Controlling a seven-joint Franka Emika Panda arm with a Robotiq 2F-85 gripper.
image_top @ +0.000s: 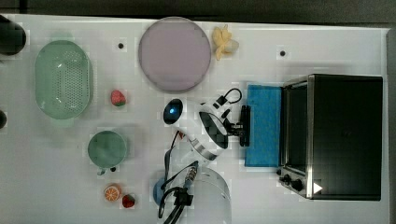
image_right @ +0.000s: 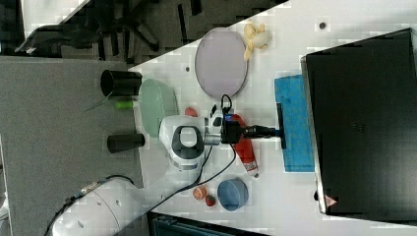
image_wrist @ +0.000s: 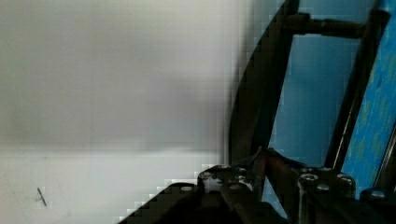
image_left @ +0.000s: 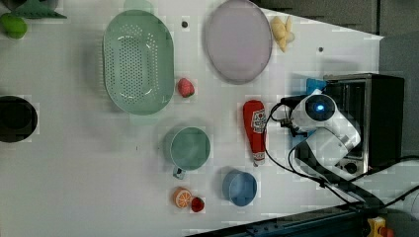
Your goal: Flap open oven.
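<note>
Table contents, read across the top view from its left to its right.

1. Green colander (image_top: 63,78), near the top view's left edge, long axis running up and down in that picture.
2. Strawberry (image_top: 118,98), just beside the colander.
3. Green cup (image_top: 108,149), below the strawberry; an orange slice (image_top: 112,192) and a second small red fruit (image_top: 129,200) lie together further down.
4. Lilac plate (image_top: 174,53), round, near the table's far edge, with a yellow banana toy (image_top: 224,42) just to its right.
5. My arm (image_top: 196,128), white, reaching toward the top view's right.
6. My claw (image_top: 243,126), black, tilted, at the dark bar handle (image_top: 245,125). My fingers stand narrow, pinched on that handle.
7. Blue door (image_top: 264,125), flapped down and lying nearly flat, its free edge with the handle pointing to the top view's left, its hinge edge at the oven's mouth.
8. The oven (image_top: 345,135), black box with a silver front frame, at the table's right end in the top view. Its long axis runs up and down in that picture; its open front faces the top view's left, toward my arm. Black knobs (image_top: 290,180) sit at the lower end of the front.

Seen in the left view: a red ketchup bottle (image_left: 255,131) lying flat, a blue bowl (image_left: 240,187) below it.
</note>
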